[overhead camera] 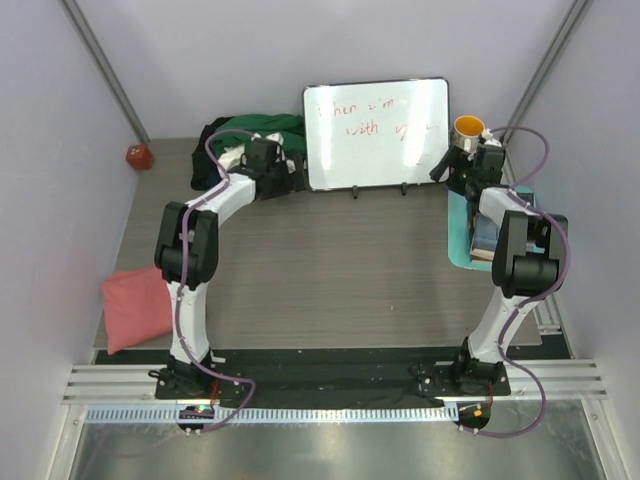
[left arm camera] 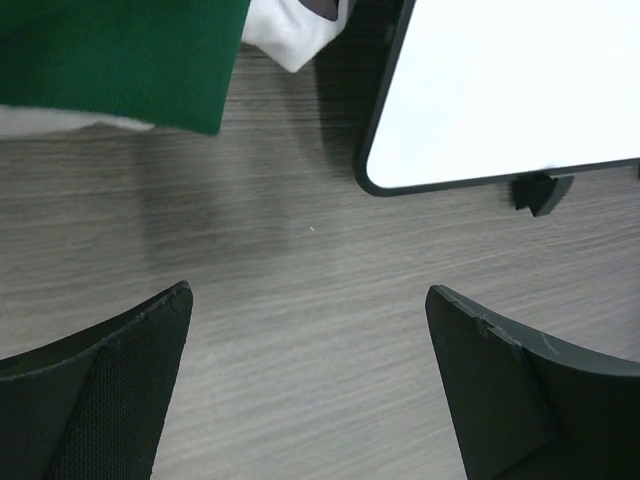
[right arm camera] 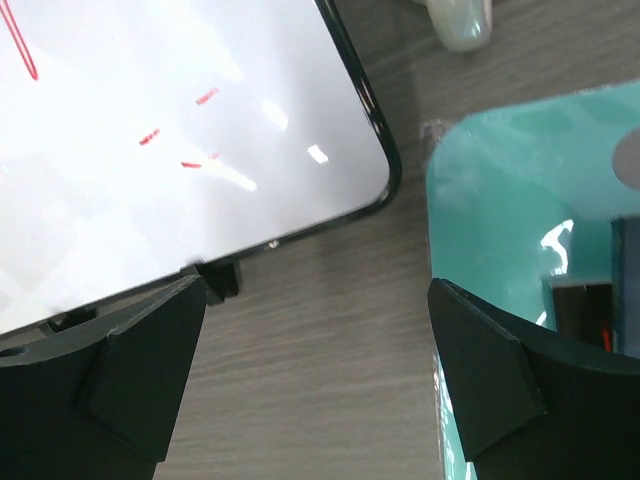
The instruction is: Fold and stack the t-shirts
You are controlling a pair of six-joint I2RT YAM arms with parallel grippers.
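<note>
Presently the left pincer [left arm camera: 305, 300] is spread wide and empty, over bare bench [overhead camera: 350, 270] just beside the dark green tee [left arm camera: 110, 60]; that tee lies heaped with the white tee [left arm camera: 290, 35] and the black tee [overhead camera: 210, 135] at the far left, next to the whiteboard [overhead camera: 378, 133]; the salmon pink tee [overhead camera: 138, 305] lies well apart at the bench's near left edge; the right pincer [right arm camera: 315, 290], likewise spread and empty, hangs between the whiteboard's corner and the teal mat [right arm camera: 500, 190].

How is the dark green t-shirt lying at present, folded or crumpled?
Crumpled: the dark green t-shirt lies bunched in a heap beside the whiteboard.
</note>
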